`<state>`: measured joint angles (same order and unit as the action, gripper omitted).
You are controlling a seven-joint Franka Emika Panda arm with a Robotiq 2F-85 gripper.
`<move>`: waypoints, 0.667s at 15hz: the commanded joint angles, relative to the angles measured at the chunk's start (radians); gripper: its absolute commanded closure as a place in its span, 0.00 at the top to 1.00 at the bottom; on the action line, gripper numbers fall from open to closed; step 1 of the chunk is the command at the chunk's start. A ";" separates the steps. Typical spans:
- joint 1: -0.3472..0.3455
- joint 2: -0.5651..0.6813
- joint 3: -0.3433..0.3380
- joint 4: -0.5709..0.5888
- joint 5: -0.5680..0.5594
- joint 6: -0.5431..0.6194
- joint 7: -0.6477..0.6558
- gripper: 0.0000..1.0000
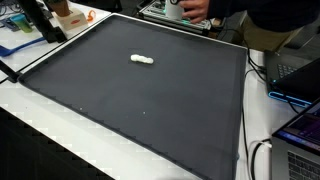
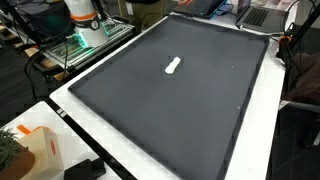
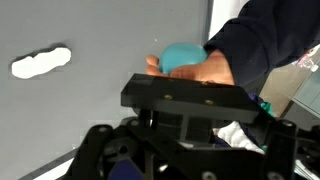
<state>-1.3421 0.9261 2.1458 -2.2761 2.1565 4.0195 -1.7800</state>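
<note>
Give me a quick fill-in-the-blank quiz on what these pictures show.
1. The small lumpy object lying on the dark flat mat is ____ in colour.
2. In the wrist view, the round teal ball is held by a person's ____.
3. That person's sleeve is dark ____.
Missing words: white; hand; blue.

At upper centre we see a hand holding a teal ball above the end effector. A white piece lies upper left.
</note>
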 commanded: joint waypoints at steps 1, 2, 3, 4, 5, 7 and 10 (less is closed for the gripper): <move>0.030 0.043 -0.002 -0.008 -0.037 0.045 0.042 0.66; 0.032 0.047 -0.002 -0.008 -0.040 0.048 0.047 0.64; 0.034 0.050 -0.001 -0.008 -0.042 0.051 0.051 0.58; 0.037 0.052 -0.002 -0.009 -0.044 0.058 0.053 0.55; 0.040 0.050 -0.003 -0.009 -0.047 0.066 0.055 0.55; 0.049 0.054 -0.007 -0.006 -0.050 0.076 0.060 0.55; 0.059 0.060 -0.009 -0.006 -0.055 0.080 0.066 1.00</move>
<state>-1.3067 0.9615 2.1420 -2.2762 2.1281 4.0635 -1.7466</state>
